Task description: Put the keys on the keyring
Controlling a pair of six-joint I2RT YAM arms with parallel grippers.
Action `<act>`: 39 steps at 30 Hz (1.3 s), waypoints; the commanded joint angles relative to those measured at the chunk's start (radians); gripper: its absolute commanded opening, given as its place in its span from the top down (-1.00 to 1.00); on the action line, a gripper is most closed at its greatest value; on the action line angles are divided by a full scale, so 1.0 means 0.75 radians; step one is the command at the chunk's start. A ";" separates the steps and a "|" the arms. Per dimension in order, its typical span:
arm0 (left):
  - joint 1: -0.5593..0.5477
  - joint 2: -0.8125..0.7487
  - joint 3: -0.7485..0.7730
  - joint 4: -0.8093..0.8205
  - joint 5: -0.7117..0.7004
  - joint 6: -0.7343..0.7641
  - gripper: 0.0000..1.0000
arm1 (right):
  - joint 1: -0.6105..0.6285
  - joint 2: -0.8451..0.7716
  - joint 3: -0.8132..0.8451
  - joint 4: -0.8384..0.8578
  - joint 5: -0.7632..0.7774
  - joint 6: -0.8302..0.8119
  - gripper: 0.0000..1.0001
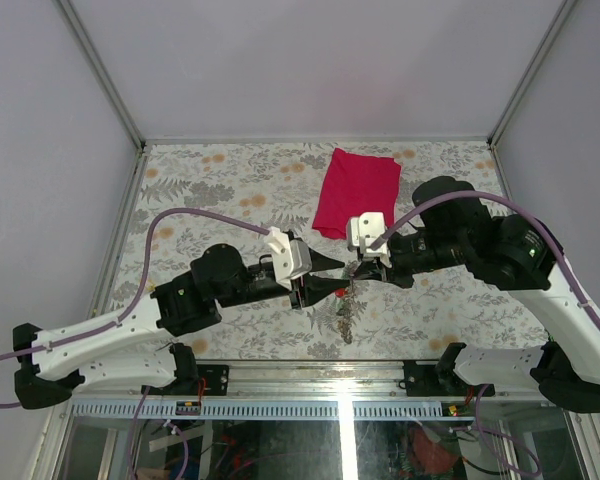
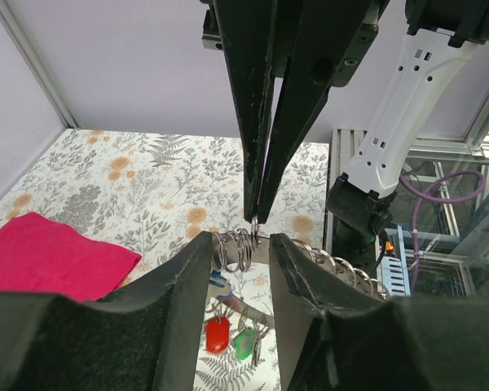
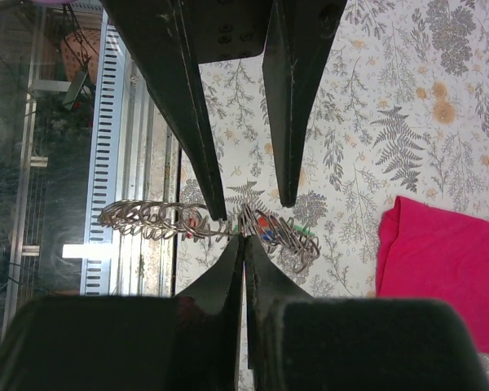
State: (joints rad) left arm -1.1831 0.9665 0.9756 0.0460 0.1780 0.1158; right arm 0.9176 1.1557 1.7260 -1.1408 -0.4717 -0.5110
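While right gripper [image 3: 244,240] clamps tight on the keyring [image 3: 147,218], left gripper [image 2: 242,239] sits spread astride it; keys [image 2: 218,334] hang underneath.

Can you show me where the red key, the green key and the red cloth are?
Red key [image 2: 217,335]: left wrist view, on its plastic head.
Green key [image 2: 244,343]: left wrist view, on its plastic head.
Red cloth [image 1: 357,190]: top external view, on the middle of the fabric.
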 commanded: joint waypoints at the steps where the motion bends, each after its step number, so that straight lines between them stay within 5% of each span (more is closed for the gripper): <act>1: -0.002 -0.012 0.019 0.051 0.048 0.029 0.28 | 0.014 -0.030 0.013 0.090 -0.013 0.022 1.00; 15: -0.003 0.042 0.065 0.025 0.086 0.045 0.38 | 0.015 -0.026 0.006 0.092 -0.038 0.019 1.00; 21: -0.002 0.058 0.084 0.022 0.088 0.051 0.59 | 0.015 -0.021 -0.004 0.096 -0.046 0.018 1.00; 24: -0.003 0.068 0.095 0.006 0.103 0.052 0.98 | 0.015 -0.024 -0.007 0.097 -0.048 0.018 1.00; 31: -0.003 0.048 0.091 -0.006 0.106 0.041 1.00 | 0.015 -0.063 -0.030 0.149 -0.064 0.033 1.00; 39: 0.000 -0.077 0.004 0.121 0.043 -0.006 1.00 | 0.016 -0.296 -0.292 0.540 -0.022 0.136 0.42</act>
State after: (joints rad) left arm -1.1831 0.9749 1.0027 0.0154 0.2417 0.1310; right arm 0.9184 1.0603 1.6100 -0.9901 -0.4900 -0.4736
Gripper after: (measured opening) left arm 0.014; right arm 0.251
